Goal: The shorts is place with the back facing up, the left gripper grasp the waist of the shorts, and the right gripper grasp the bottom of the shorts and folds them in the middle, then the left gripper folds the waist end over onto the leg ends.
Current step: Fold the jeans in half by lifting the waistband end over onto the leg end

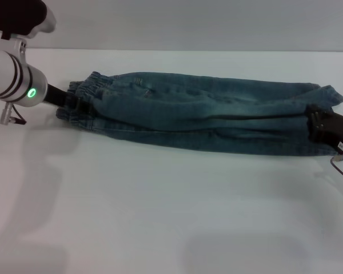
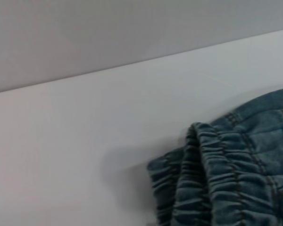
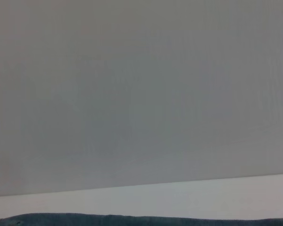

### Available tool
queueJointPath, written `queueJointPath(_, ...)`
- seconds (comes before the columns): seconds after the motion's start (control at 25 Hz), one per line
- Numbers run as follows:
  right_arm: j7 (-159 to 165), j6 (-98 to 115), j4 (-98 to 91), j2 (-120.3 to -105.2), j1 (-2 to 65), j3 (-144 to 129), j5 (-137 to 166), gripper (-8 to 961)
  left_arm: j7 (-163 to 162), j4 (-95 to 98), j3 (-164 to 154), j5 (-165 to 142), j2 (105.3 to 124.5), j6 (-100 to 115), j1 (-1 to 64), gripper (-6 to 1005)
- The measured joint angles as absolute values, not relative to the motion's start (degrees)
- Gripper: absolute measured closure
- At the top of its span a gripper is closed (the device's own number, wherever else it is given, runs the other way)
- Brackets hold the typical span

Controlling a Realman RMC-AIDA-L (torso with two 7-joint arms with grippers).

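The left gripper (image 1: 66, 98) holds the waist (image 1: 83, 91) with closed fingers. The right gripper (image 1: 315, 124) pinches the leg ends (image 1: 326, 97). Between them the shorts (image 1: 200, 114) lie on the desk (image 1: 160, 217), already folded lengthwise. The waist-over-legs fold is not yet done.

The shorts (image 1: 200, 111) lie across the table (image 1: 160, 217), waist left.

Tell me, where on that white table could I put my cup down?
The wide bare stretch of table in front of the shorts is free. A thinner bare strip runs behind them, along the wall. It is crowded at both ends, where the left gripper and right gripper meet the cloth.
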State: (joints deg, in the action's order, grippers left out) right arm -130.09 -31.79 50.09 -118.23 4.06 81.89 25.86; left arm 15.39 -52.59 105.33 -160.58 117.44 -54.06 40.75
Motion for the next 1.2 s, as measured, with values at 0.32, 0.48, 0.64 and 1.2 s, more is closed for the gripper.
queueJointPath(0.32,-129.76,-32.11,50.19,-118.21,3.94,81.92,25.97,953,15.42,-52.30,106.70,-161.54,117.42,-54.36,40.75,227)
queueJointPath(0.48,-129.73,-32.58,50.24,-118.21,3.92,81.86,26.00,953,15.67,-52.06,106.92,-161.55,117.45,-54.41,40.73,229)
queueJointPath(0.64,-129.72,-32.82,50.32,-118.21,3.89,81.83,26.02,953,15.72,-52.00,106.92,-161.53,117.48,-54.46,40.60,230)
queueJointPath(1.2,-129.73,-32.85,50.45,-118.21,3.59,81.70,26.02,953,15.97,-50.63,106.53,-161.16,117.68,-55.12,41.87,236)
